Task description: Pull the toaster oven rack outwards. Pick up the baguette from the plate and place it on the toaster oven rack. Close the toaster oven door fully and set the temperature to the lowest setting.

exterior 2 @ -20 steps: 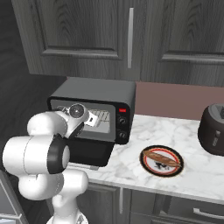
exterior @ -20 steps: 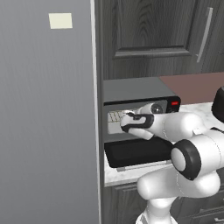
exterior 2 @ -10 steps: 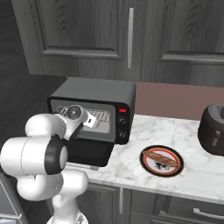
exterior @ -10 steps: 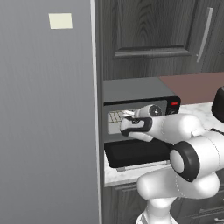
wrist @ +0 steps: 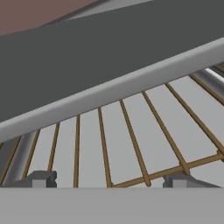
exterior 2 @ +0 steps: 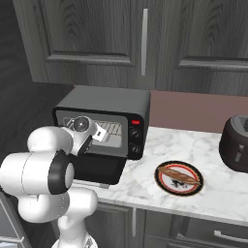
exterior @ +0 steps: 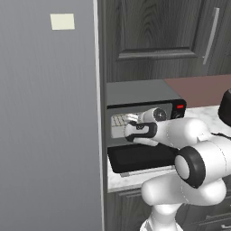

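The toaster oven (exterior 2: 104, 127) stands at the left end of the marble counter (exterior 2: 218, 196), with the toaster oven door (exterior: 140, 158) folded down flat in front of the cavity. The gripper (wrist: 109, 181) is positioned at the cavity mouth with its jaws spread wide, one fingertip on each side of the front edge of the toaster oven rack (wrist: 131, 144), gripping nothing. Further right, the baguette (exterior 2: 178, 174) lies on the plate (exterior 2: 164, 184). A dark rounded toaster (exterior 2: 236, 144) occupies the far right.
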